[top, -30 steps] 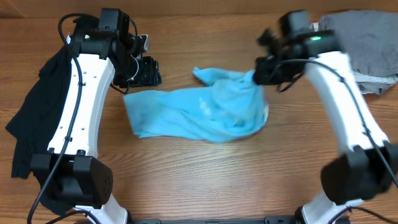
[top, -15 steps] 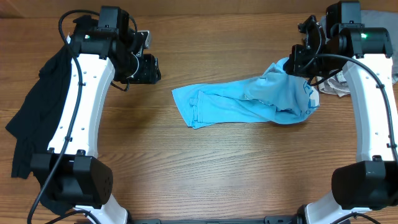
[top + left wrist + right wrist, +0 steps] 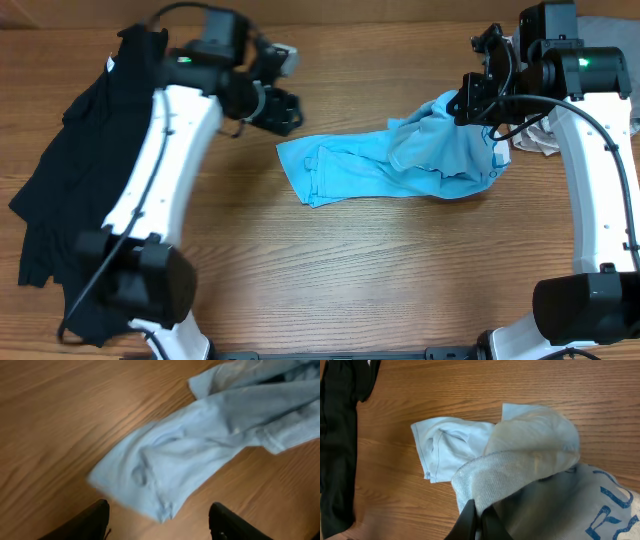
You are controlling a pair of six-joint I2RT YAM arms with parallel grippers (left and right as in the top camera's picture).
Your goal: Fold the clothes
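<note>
The soft, limp light blue T-shirt (image 3: 380,170) sags mid-frame from the right claw (image 3: 480,519), clamped on its edge. The left claw (image 3: 160,527), standing apart, would best pinch the free left end.

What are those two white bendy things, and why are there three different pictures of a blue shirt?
They are two robot arms with pincers, called grippers, for hands. One picture looks down from above the wooden table. The other two come from small cameras on the wrists. A crumpled soft light blue T-shirt lies in the middle. The right gripper pinches one end of it and holds it up a little. The left gripper is open and empty, hovering above the shirt's other end. A black fabric T-shirt lies heaped at the table's left side.
</note>
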